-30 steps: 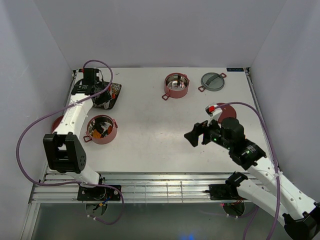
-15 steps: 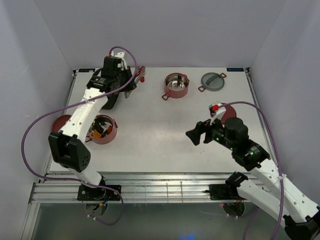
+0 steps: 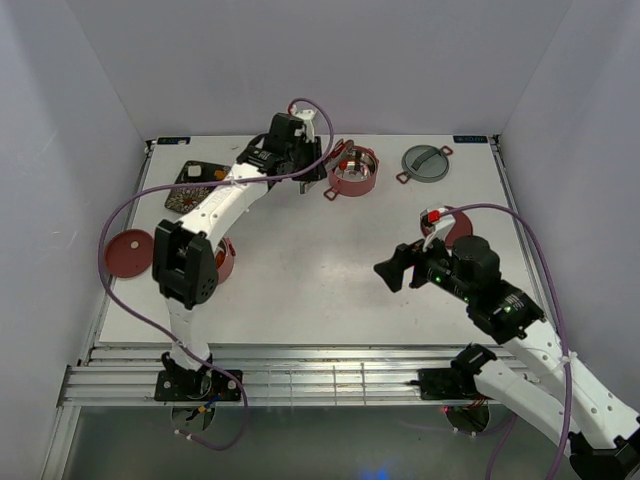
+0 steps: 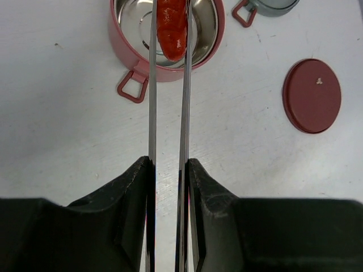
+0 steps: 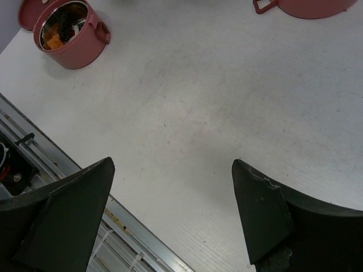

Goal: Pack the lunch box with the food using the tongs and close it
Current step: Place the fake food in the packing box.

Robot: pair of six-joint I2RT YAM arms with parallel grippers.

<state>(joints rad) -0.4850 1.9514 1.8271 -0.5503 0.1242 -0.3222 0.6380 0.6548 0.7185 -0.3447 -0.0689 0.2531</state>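
My left gripper point(image 4: 169, 164) is shut on the thin silver tongs point(image 4: 152, 96), whose two arms run forward between its fingers. The tong tips pinch an orange-red piece of food point(image 4: 172, 27) above the steel inside of a dark-red lunch box bowl point(image 4: 122, 52). From above, that bowl point(image 3: 352, 172) stands at the back centre, with the left gripper point(image 3: 303, 165) just left of it. A second bowl point(image 5: 71, 33), holding orange and dark food, sits near the left arm's base. My right gripper point(image 5: 170, 195) hovers open over bare table with nothing between its fingers.
The grey metal top lid point(image 3: 425, 162) lies at the back right. One flat red disc lid point(image 3: 130, 253) lies at the left edge, another point(image 3: 455, 224) beside the right arm. The dark patterned plate point(image 3: 195, 185) is at the back left. The table's front rail point(image 5: 34, 164) is well clear of the right gripper.
The left arm has swung right from the patterned plate to the back-centre bowl, carrying the tongs and the red piece. The right arm has barely shifted.
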